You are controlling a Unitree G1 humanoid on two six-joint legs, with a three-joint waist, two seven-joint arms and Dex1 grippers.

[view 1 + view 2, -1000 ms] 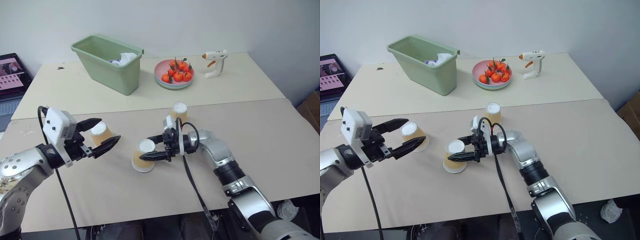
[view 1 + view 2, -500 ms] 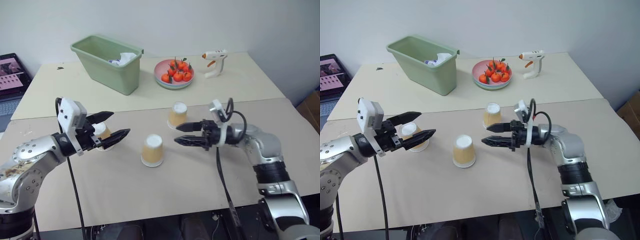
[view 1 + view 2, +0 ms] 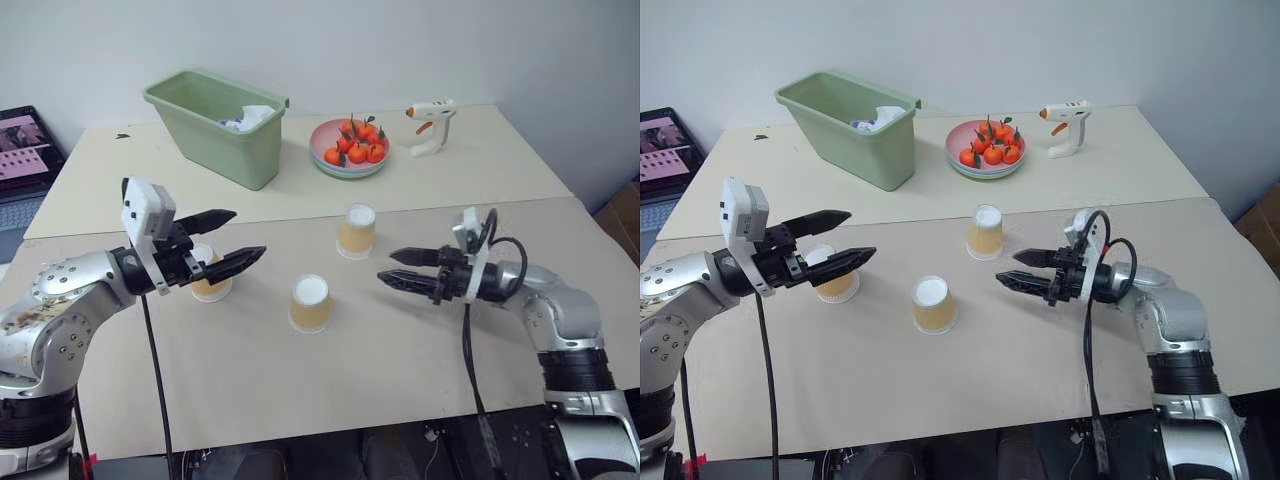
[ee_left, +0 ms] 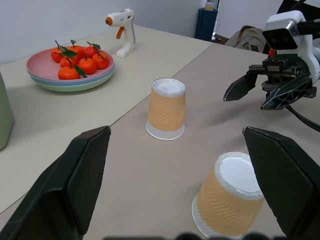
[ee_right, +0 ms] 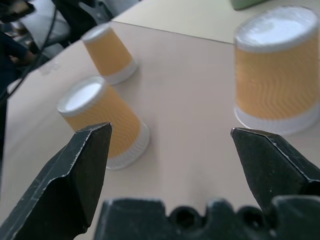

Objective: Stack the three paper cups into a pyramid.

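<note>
On the table (image 3: 400, 370), three paper cups (image 3: 310, 303) stand upturned and apart, without legible print; left gripper (image 3: 225, 243) and right gripper (image 3: 393, 267) spread, empty.

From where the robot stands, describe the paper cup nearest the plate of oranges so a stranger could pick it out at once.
Start at the pink plate of oranges on the far table, then come straight toward the robot onto the near table. The first upside-down paper cup there, near the seam between the tables, is the one. Unlike the other two cups, it stands farthest from the robot.
</note>
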